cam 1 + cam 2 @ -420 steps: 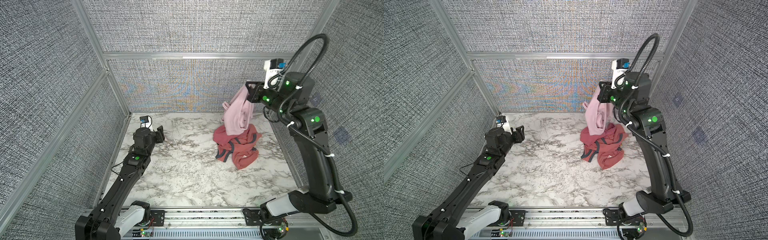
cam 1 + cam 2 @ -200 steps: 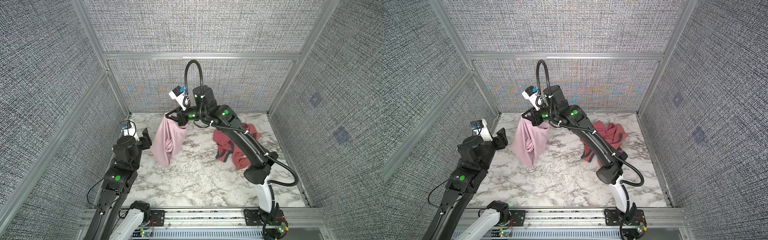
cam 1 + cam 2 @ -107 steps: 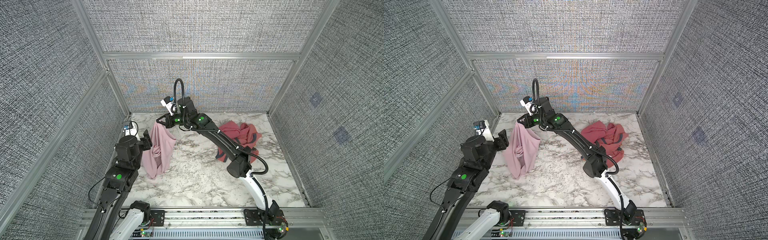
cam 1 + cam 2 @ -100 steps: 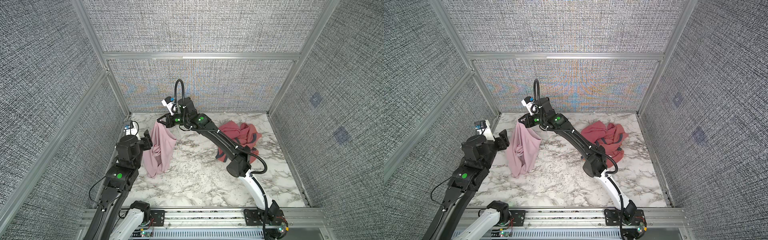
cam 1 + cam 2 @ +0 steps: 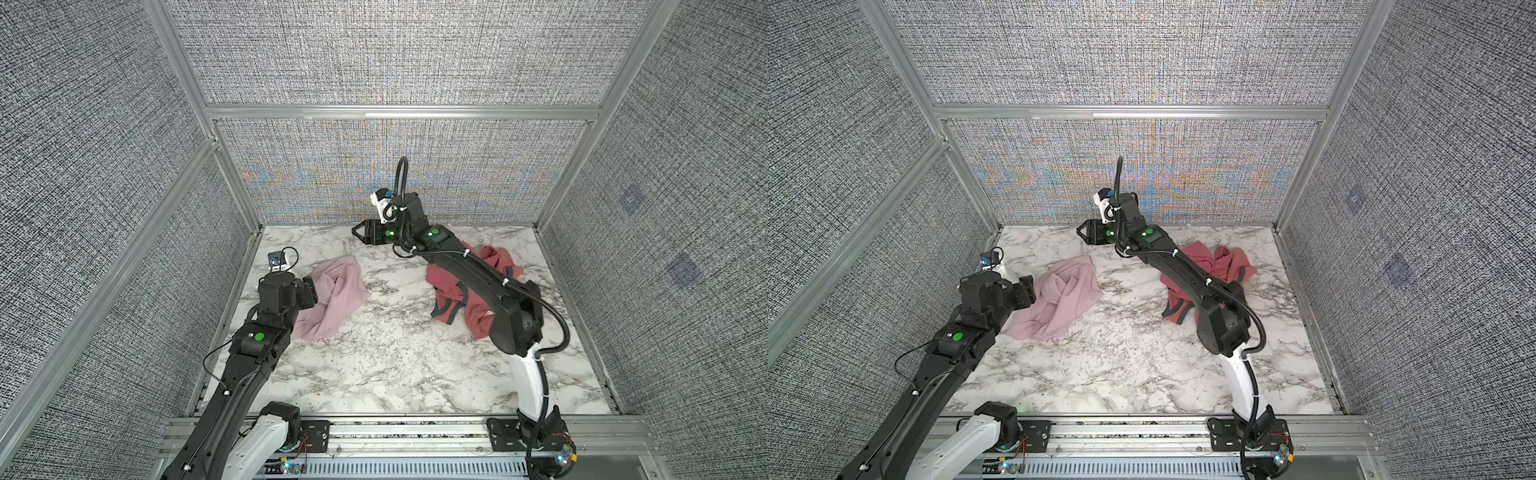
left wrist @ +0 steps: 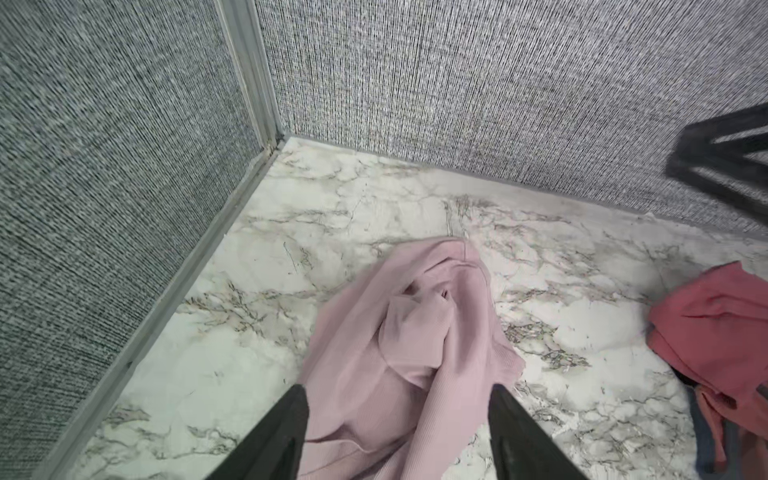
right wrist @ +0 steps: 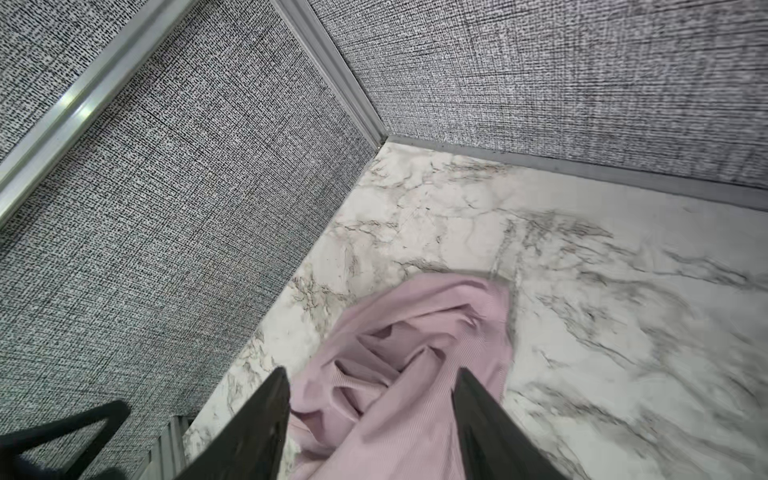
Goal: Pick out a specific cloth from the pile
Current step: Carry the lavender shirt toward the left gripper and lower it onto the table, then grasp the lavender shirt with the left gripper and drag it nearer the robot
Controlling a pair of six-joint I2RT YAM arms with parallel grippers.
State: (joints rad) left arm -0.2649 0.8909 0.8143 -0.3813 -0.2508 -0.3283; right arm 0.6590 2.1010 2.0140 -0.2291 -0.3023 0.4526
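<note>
Dropped: your right fingers (image 5: pixel 358 233) released the cloth (image 5: pixel 332 299) onto the surface (image 5: pixel 395 365), now wide, empty. Left fingers (image 5: pixel 309 291), wide, sit nearest, cloth just ahead, well apart from the pile (image 5: pixel 478 307).

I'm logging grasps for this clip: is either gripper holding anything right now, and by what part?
Nothing is held. The cloth lies crumpled on the table; the right gripper is open above it, and the left gripper is open beside it.
</note>
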